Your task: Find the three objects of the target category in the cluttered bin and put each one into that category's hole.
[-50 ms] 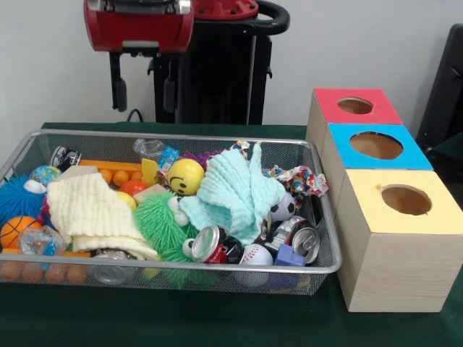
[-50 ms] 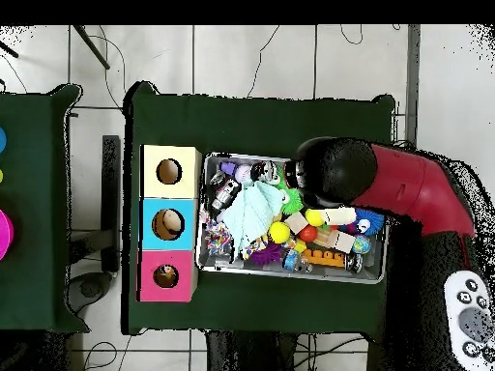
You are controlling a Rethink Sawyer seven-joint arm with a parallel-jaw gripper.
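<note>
**Three sorting boxes, one cluttered wire bin, gripper raised**

Three wooden boxes are standing in a row on the green table (image 1: 217,325), just right of the bin, each with a round hole in its coloured top: yellow box (image 1: 400,238) nearest, blue box (image 1: 374,150) in the middle, red box (image 1: 354,108) farthest.

Wire mesh bin (image 1: 327,238) is sitting left of the boxes, filled to the rim. Contents showing:
- mint cloth (image 1: 235,191), crumpled, lying at centre-right over other items;
- cream cloth (image 1: 90,213), folded, lying left of centre;
- yellow smiley ball (image 1: 185,176), resting behind the mint cloth, towards the far wall;
- green spiky ball (image 1: 163,224), sitting between the two cloths;
- crushed cans (image 1: 210,244), lying along the near wall, with another to the right;
- baseball (image 1: 255,255), touching the near wall;
- small soccer ball (image 1: 283,207), peeking out right of the mint cloth;
- basketball (image 1: 16,231) and blue spiky ball (image 1: 16,196), at the left end;
- orange balls (image 1: 40,271), lined up at the near left corner.

Gripper (image 1: 143,90) is hanging above the bin's left part, well clear of the contents, its two dark fingers (image 1: 119,92) spread apart and holding nothing. In the overhead view the red arm (image 2: 406,188) is covering part of the bin.
</note>
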